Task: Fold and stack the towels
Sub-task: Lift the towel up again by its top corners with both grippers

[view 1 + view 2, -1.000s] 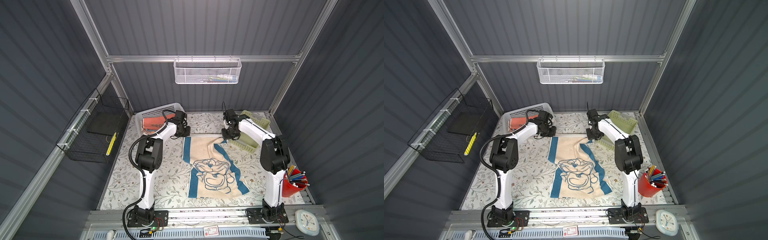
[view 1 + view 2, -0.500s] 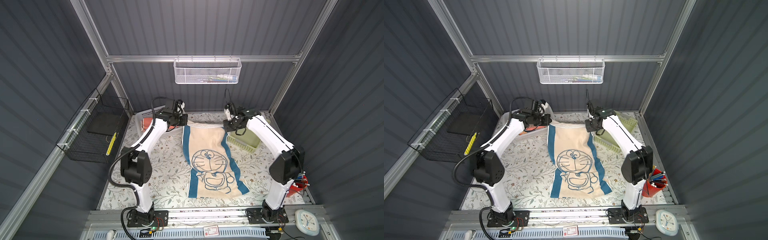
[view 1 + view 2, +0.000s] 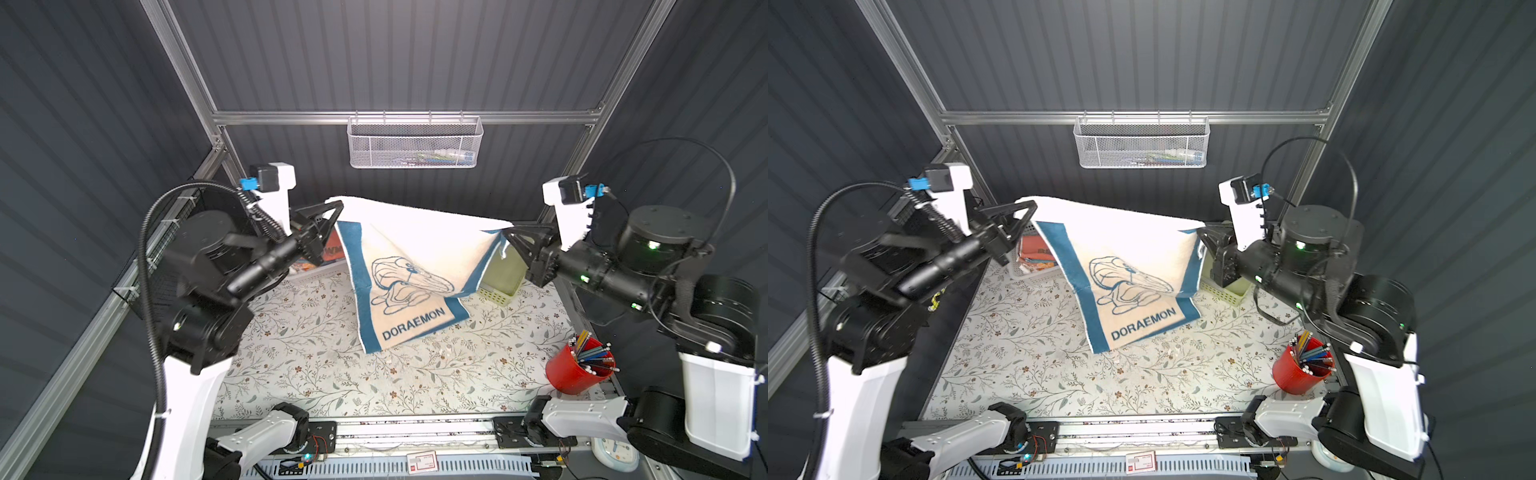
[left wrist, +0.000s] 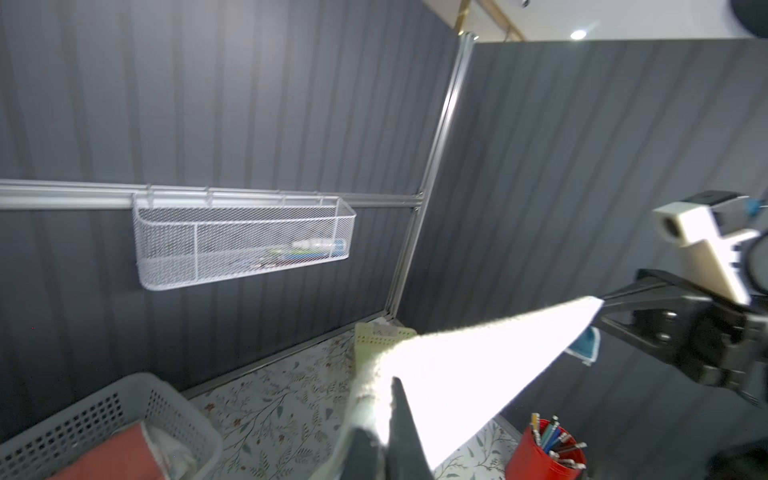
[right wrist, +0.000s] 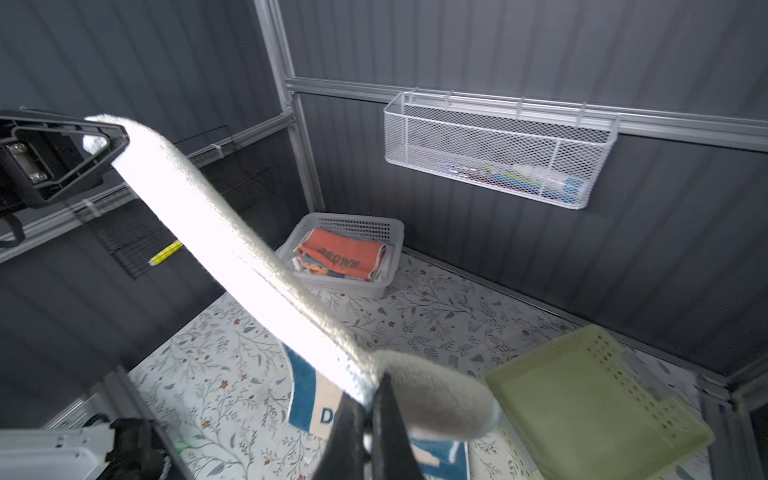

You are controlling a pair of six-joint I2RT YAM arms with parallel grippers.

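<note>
In both top views the left gripper [image 3: 335, 208] and right gripper [image 3: 510, 233] are each clamped on a top corner of the cream-and-blue towel [image 3: 415, 245]. It's stretched in the air between them, and its lettered lower end is down on the flowered table cover [image 3: 311, 365]. Left wrist view: jaws pinched on the towel corner, cloth running across to the other gripper. Right wrist view: same pinch on its corner, and a folded orange towel [image 5: 340, 253] sits in the white basket [image 5: 353, 224] by the back wall, well apart.
</note>
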